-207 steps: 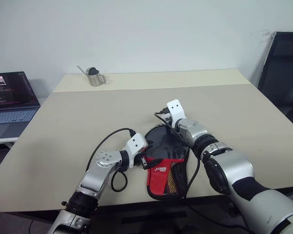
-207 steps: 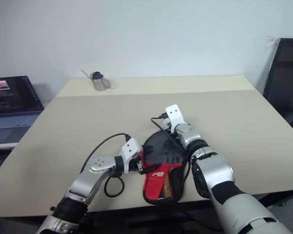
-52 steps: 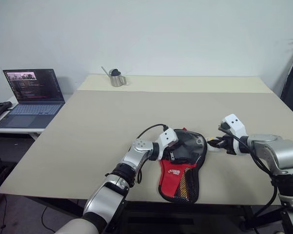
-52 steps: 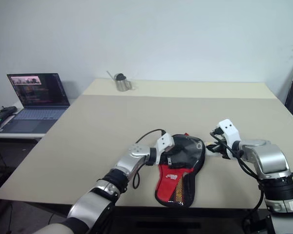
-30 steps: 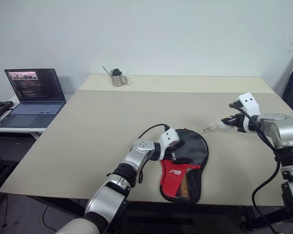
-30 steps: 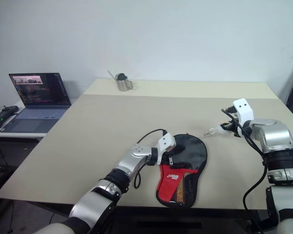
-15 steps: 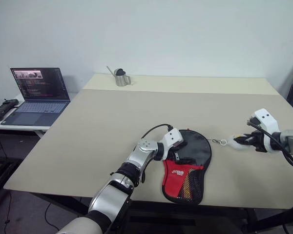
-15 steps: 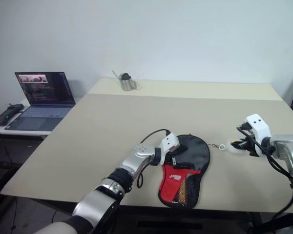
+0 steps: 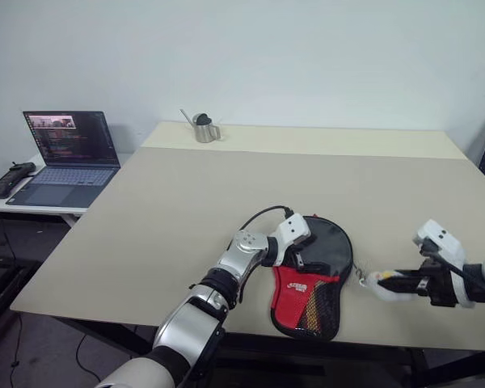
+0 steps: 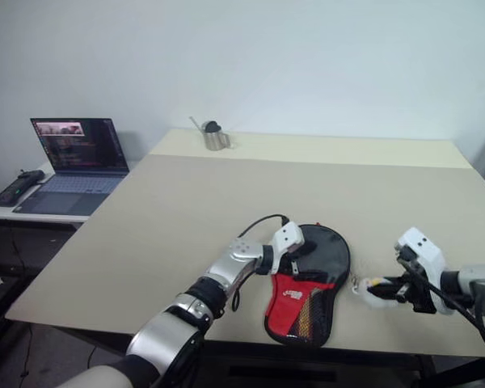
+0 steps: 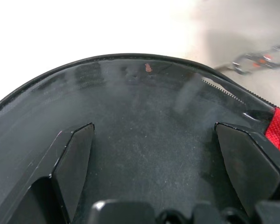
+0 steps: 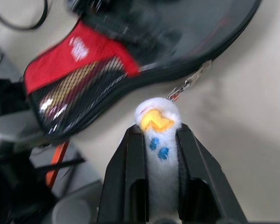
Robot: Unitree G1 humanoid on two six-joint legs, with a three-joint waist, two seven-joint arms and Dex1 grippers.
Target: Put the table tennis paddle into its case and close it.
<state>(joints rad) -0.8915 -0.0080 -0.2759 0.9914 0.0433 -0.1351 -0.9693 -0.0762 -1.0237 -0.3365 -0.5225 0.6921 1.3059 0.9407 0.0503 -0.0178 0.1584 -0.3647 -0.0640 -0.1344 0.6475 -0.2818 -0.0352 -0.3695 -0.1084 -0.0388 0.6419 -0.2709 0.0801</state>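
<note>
- We see the case (image 9: pixel 311 275) lying flat near the front edge of the table (image 9: pixel 186 202), its round black part toward the far side and its red, mesh-fronted handle part pointing to about 6 o'clock, toward the table's front edge.
- The table tennis paddle we cannot make out as a separate thing; the left wrist view gives a broad black surface with a line of zip teeth (image 11: pixel 221 89) along its rim, and we cannot tell whether that surface is fabric or rubber.
- The left end effector (image 9: pixel 297 257) rests on the round part of the case from the 9 o'clock side, its two black fingers (image 11: pixel 74 158) spread wide apart and lying on the black surface — released, gripping nothing.
- At roughly 3 o'clock from the case, a small metal clip and chain (image 12: pixel 189 85) runs from the case's rim to a little white plush charm (image 12: pixel 158 135) with a yellow beak and blue dots.
- The right end effector (image 10: pixel 388 293) is clenched on that plush charm, one black finger on each side of it, holding it just beside the case's right edge and low over the table.
- Farther out, at about 11 o'clock on the far side of the table, stands a small metal cup (image 9: pixel 202 128) with a handle.
- Well off at 10 o'clock, on a lower side table, an open laptop (image 9: pixel 61 158) shows a lit screen — a dark handheld device (image 9: pixel 10 178) lies just left of it.
</note>
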